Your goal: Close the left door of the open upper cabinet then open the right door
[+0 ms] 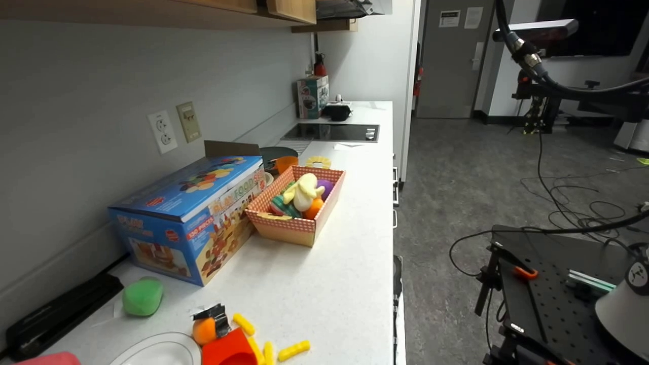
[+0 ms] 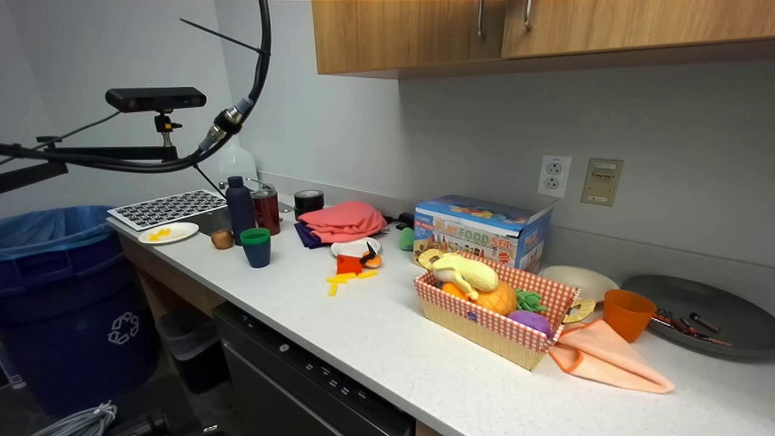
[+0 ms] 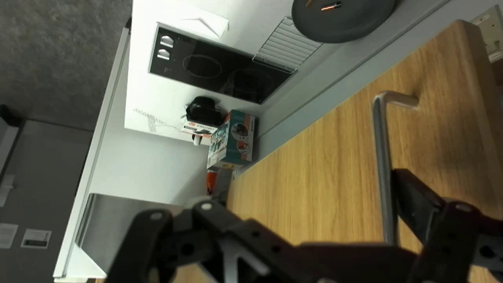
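Observation:
The light tan upper cabinet shows at the top of both exterior views, by its underside [image 1: 152, 14] and its front. Its left door [image 2: 399, 36] looks closed. Its right door [image 2: 642, 21] looks slightly ajar, with a dark gap beside its panel [image 1: 291, 9]. In the wrist view the right door [image 3: 314, 169] fills the lower right, with its metal bar handle [image 3: 381, 145] near the free edge. My gripper [image 3: 304, 196] is open. One finger lies against or right beside the handle; the handle is between the fingers. The gripper is out of view in both exterior views.
Below is the white countertop [image 1: 350, 243] with a play food box [image 1: 167, 213], a fruit basket [image 2: 484, 339], a dark pan [image 2: 720, 303] and a cooktop [image 3: 212, 65]. A steel range hood [image 1: 345, 7] is beyond the cabinet. A wall plate [image 3: 489, 29] shows past the door edge.

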